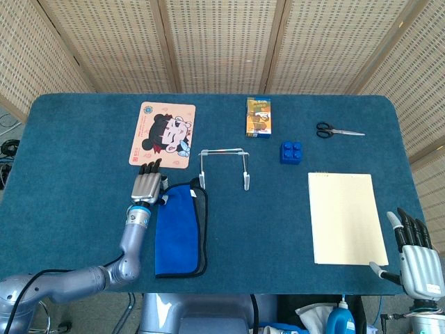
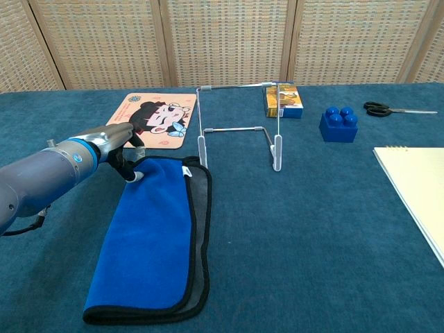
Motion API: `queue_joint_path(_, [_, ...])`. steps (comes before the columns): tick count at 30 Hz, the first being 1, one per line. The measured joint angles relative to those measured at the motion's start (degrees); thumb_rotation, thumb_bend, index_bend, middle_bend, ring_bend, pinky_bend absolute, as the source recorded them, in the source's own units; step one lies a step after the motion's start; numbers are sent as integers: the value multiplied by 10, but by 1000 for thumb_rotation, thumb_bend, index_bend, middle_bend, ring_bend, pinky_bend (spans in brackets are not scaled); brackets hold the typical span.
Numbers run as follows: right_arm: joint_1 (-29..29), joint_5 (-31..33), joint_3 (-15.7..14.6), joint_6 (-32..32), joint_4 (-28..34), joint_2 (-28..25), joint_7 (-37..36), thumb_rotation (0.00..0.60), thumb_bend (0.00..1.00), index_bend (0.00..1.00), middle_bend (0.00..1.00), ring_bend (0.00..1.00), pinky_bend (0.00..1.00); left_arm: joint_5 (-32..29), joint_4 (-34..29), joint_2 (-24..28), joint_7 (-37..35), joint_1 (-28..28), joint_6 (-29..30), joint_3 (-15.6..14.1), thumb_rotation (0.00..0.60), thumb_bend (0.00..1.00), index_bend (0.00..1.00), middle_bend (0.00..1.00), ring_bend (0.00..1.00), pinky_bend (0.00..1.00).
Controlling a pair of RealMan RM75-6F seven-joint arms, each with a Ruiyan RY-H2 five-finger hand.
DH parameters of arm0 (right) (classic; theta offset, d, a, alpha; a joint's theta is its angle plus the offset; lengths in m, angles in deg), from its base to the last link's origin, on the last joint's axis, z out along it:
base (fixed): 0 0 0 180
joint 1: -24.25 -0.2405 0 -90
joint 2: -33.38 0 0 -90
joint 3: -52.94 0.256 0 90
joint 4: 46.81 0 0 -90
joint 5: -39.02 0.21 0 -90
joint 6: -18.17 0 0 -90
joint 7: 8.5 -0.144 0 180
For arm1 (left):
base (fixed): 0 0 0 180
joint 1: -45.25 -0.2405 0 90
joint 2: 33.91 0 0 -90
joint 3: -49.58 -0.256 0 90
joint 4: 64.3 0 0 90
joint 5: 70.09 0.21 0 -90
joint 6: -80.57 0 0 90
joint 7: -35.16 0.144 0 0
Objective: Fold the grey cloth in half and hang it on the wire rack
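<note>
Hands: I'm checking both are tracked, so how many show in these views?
2. The left hand is at the cloth's far left corner; the right hand is by the table's near right corner.

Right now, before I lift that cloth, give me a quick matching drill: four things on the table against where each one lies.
Things:
1. cloth
2. wire rack
3. scissors
4. notepad

Places:
A. far right part of the table, beyond the notepad
B. near left, folded, the left hand at its far corner
C. near right, flat
D. middle, upright, just beyond the cloth

Pairs: 1-B, 2-D, 3-A, 4-C
</note>
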Motion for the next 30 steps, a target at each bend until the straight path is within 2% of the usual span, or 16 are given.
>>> queue_joint_path(3, [0,0,0,0,0,-1,-1,600,0,0,0,0,0,10,-12,7,-4,-4,5,-2,600,535,786,0,0,0])
queue_joint_path(11, [1,-2,-1,1,2,-3,-4,600,0,0,0,0,0,48,-63,35,-35,-23,24,-7,600,535,823,0,0,0])
queue_joint_path(21, [3,-6,-2,5,4,-6,-9,600,0,0,0,0,0,138,-159,91,-109,-65,69,-14,600,537,848,0,0,0])
queue_joint_path(30, [4,-7,-2,7,6,-8,-15,600,0,0,0,0,0,167,-235,129,-126,-78,89,-8,600,535,856,0,0,0])
